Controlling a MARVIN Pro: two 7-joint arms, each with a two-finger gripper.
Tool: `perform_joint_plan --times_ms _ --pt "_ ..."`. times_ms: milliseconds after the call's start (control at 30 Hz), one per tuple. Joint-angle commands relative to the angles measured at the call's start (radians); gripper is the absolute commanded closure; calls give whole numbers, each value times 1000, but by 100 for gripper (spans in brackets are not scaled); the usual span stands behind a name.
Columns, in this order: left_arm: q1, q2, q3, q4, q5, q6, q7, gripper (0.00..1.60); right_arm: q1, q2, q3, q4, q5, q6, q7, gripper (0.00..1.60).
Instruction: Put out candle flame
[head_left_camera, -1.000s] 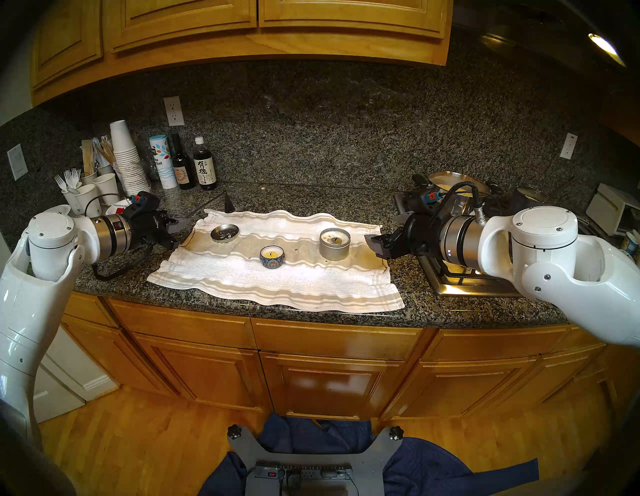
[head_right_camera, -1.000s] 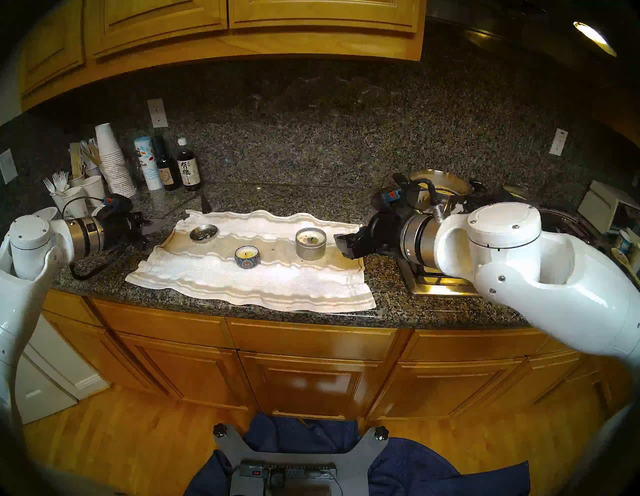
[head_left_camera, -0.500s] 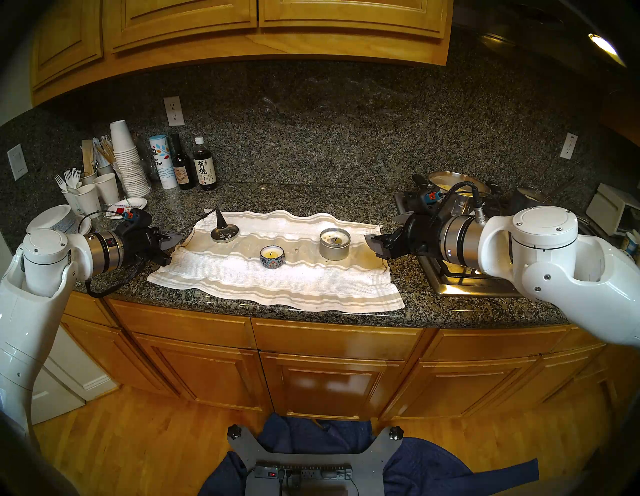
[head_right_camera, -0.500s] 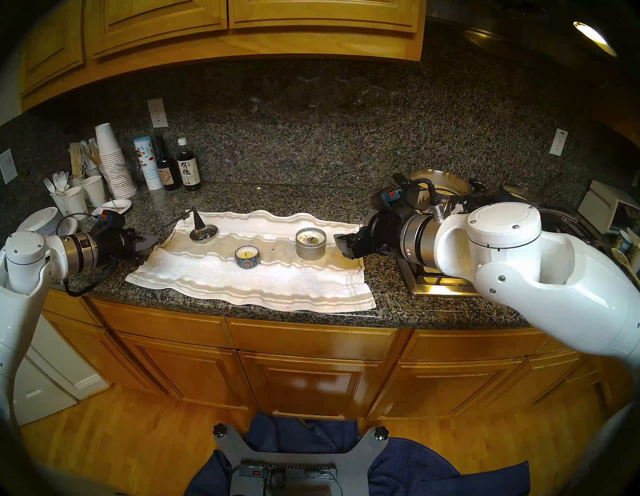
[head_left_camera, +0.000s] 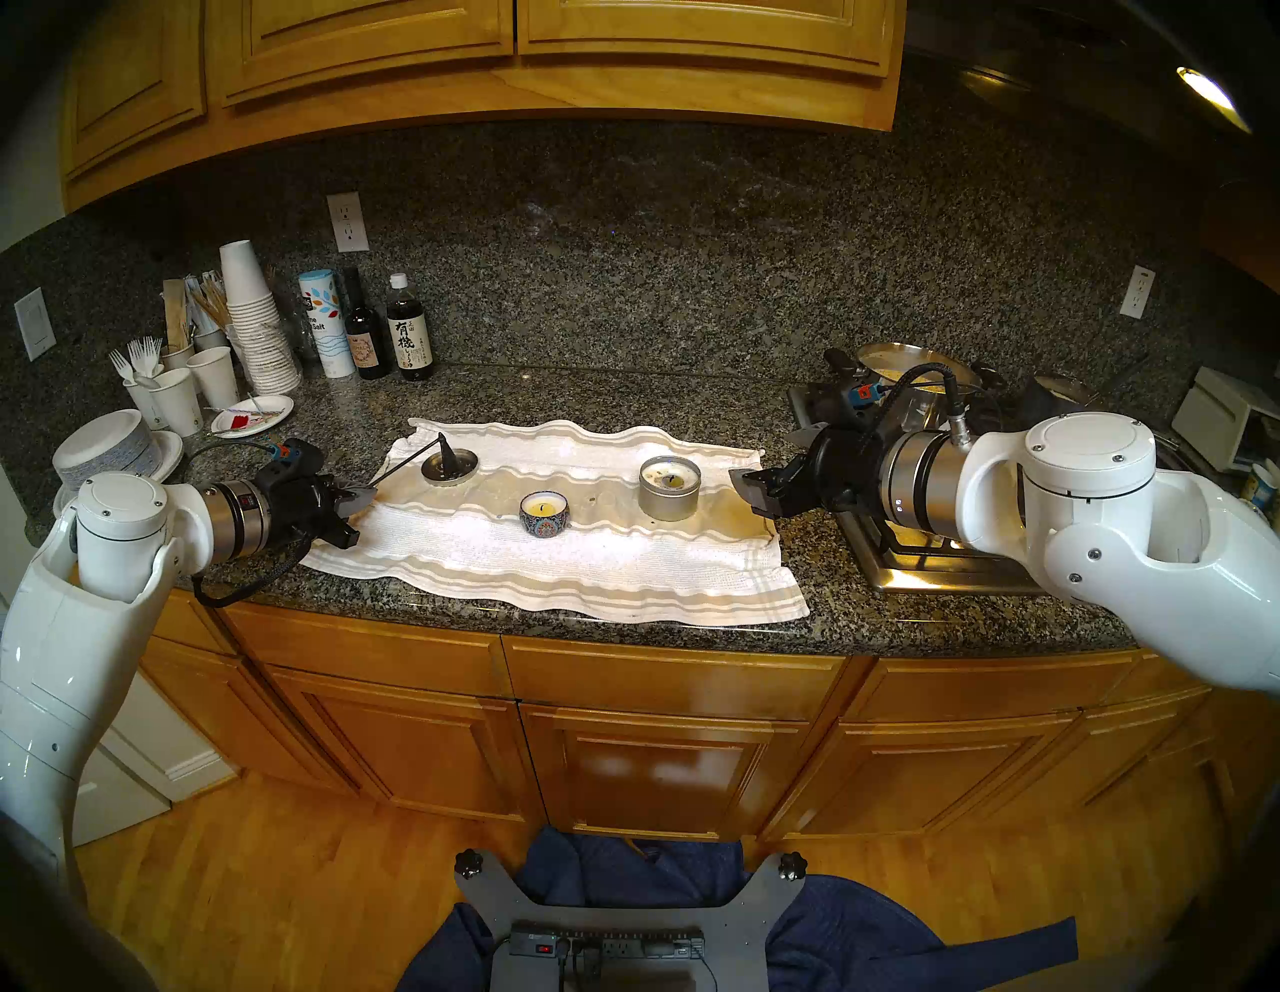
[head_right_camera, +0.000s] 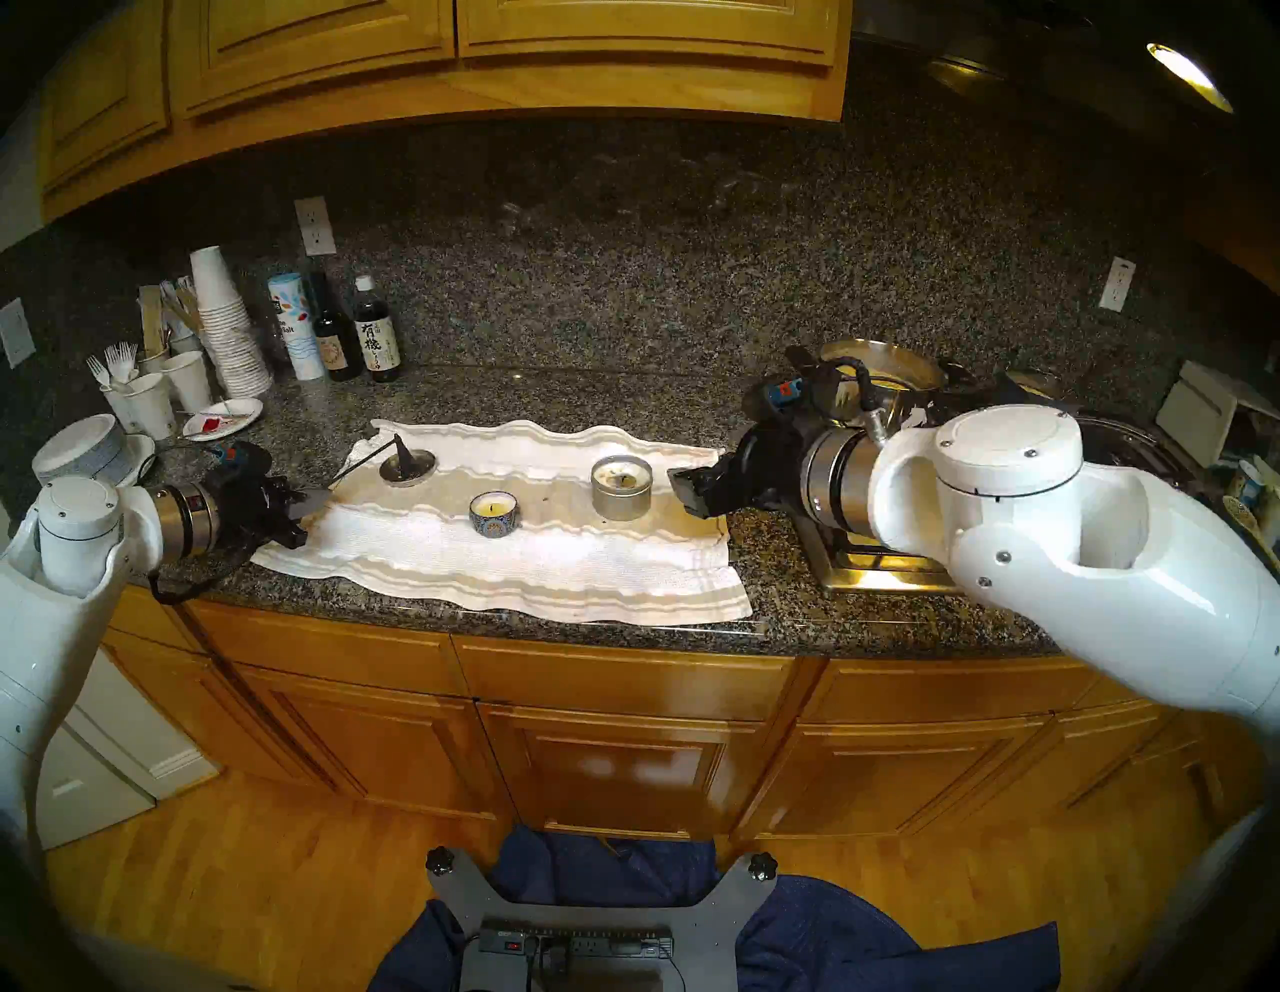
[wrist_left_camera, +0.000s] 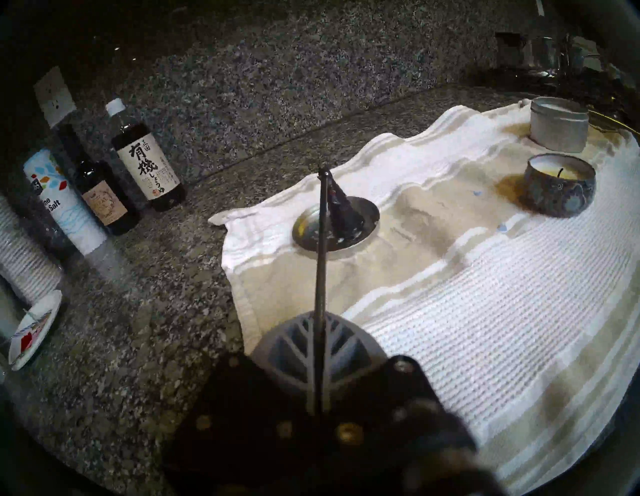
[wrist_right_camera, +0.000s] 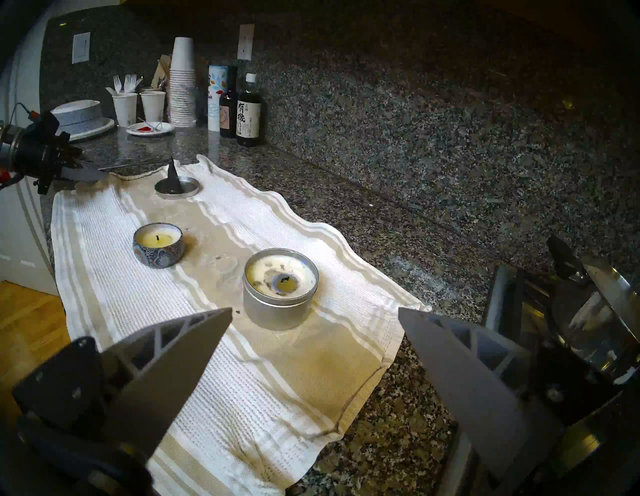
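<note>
Granite bench (head_left_camera: 623, 395) is carrying a striped towel (head_left_camera: 554, 561). Right gripper (wrist_right_camera: 313, 322) is hovering at the towel's right edge, fingers (wrist_right_camera: 173, 367) gaping wide and empty; silver tin candle (wrist_right_camera: 280, 287) is sitting just ahead of them. Patterned candle (head_left_camera: 544, 513), no flame showing, is sitting mid-towel, well apart from both. Left gripper (head_left_camera: 360, 495) fingers are clamping tight on the snuffer (wrist_left_camera: 322, 263) rod; its cone is sitting over the tin lid (wrist_left_camera: 363, 221) straight ahead.
</note>
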Motion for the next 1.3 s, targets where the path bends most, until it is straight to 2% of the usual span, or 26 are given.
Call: perform_joint_plan --times_ms 0,867,1133,1200,1233,1267 --pt "-66 14 -18 -11 -1 -23 10 160 25 1 25 -1 -1 -8 1 0" --pt "-75 45 26 -6 14 -33 5 160 25 1 25 -1 -1 -8 2 0" --pt "-60 62 26 -21 41 -41 8 160 25 1 25 -1 -1 -8 2 0" --pt "-58 62 24 -22 42 -41 7 159 25 1 25 -1 -1 -8 2 0" --pt "-57 63 23 -23 45 -43 6 148 25 1 25 -1 -1 -8 2 0" --pt "-56 64 22 -24 46 -43 5 146 25 1 25 -1 -1 -8 2 0"
